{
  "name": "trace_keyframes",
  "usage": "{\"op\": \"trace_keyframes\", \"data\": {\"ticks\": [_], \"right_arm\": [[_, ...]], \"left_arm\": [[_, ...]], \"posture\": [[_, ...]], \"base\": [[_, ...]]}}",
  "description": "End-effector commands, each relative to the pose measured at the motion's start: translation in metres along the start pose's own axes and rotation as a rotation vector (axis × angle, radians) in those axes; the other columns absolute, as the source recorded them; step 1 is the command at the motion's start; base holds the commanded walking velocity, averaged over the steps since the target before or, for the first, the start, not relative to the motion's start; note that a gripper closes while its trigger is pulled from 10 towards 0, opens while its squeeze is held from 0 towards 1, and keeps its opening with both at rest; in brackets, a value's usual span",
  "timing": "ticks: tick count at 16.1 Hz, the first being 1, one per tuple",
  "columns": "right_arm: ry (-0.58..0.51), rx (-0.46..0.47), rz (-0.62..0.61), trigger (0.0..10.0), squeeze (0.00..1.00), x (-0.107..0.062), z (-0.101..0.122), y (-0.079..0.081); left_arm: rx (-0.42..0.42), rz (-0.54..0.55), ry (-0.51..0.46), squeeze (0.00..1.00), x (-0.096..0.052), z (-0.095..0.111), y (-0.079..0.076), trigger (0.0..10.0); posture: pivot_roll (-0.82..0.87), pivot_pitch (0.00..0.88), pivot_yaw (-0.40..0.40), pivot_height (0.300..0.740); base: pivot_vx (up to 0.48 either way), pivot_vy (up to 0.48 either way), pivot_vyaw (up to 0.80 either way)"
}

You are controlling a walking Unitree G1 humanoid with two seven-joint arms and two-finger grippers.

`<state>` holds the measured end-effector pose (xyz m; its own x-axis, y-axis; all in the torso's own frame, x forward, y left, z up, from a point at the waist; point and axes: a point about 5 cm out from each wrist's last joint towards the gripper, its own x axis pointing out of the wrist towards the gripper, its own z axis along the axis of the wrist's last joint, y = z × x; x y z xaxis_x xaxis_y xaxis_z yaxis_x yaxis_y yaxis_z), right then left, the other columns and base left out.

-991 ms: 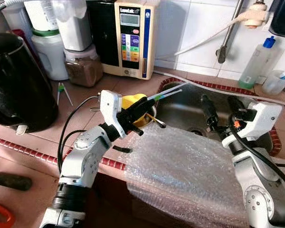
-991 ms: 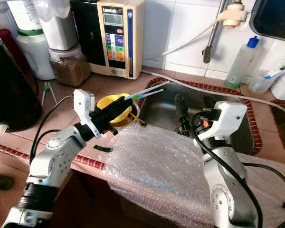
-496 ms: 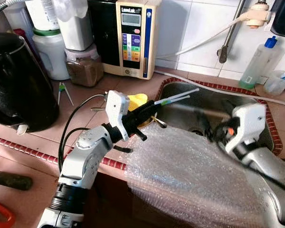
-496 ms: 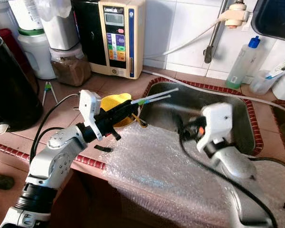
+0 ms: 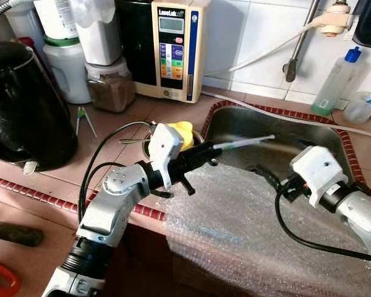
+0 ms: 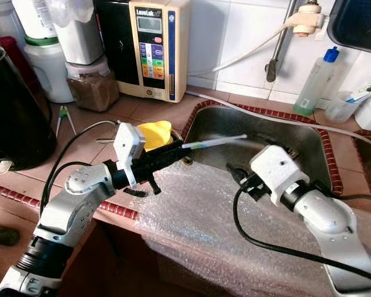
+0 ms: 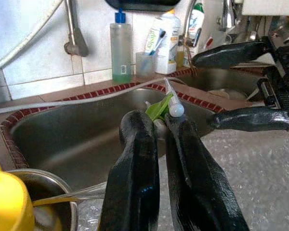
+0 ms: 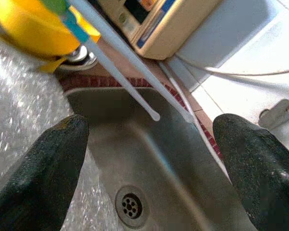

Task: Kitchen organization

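While the left gripper (image 5: 205, 152) pinches two white sticks (image 5: 244, 143) that jut out over the sink (image 5: 309, 133), the right gripper (image 8: 149, 159) hangs wide open and empty above the sink drain (image 8: 130, 207). Behind the sink, the beige box (image 5: 171, 49) reads something like "LeveLuk".

Head eyes overlook (wrists closer) the sink (image 5: 284, 133).

two white straws (image 5: 244, 142) level over sink (image 5: 324, 127)
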<state>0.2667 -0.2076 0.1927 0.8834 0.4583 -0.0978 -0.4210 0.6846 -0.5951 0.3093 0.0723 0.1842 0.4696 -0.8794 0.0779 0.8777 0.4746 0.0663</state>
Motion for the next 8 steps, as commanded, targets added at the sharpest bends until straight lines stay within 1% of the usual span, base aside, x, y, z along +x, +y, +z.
{"op": "trace_keyframes", "data": {"ticks": [1, 3, 6, 7, 8], "right_arm": [[0.005, -0.042, 0.039, 10.0, 0.0, 0.003, -0.001, -0.002], [0.024, -0.082, 0.07, 10.0, 0.0, 0.008, -0.007, -0.002], [0.032, -0.106, 0.07, 10.0, 0.0, 0.011, -0.01, -0.007], [0.039, -0.129, 0.065, 1.7, 0.0, 0.014, -0.012, -0.013], [0.039, -0.136, 0.063, 0.0, 0.0, 0.016, -0.012, -0.016]], "left_arm": [[0.047, -0.043, -0.012, 0.0, 0.004, 0.008, -0.004, 0.0], [0.051, -0.06, -0.027, 0.0, 0.007, 0.011, -0.007, 0.0], [0.059, -0.069, -0.027, 0.0, 0.007, 0.012, -0.007, 0.0], [0.072, -0.078, -0.027, 0.0, 0.008, 0.013, -0.008, 0.0], [0.074, -0.087, -0.034, 0.0, 0.008, 0.014, -0.009, 0.0]], "posture": [[0.03, 0.039, -0.005, 0.74], [0.03, 0.04, -0.007, 0.74], [0.04, 0.041, -0.007, 0.74], [0.04, 0.04, -0.007, 0.74], [0.04, 0.039, -0.007, 0.74]], "base": [[0.0, 0.0, 0.0], [0.0, 0.0, 0.0], [0.0, 0.0, 0.0], [0.0, 0.0, 0.0], [0.0, 0.0, 0.0]]}}
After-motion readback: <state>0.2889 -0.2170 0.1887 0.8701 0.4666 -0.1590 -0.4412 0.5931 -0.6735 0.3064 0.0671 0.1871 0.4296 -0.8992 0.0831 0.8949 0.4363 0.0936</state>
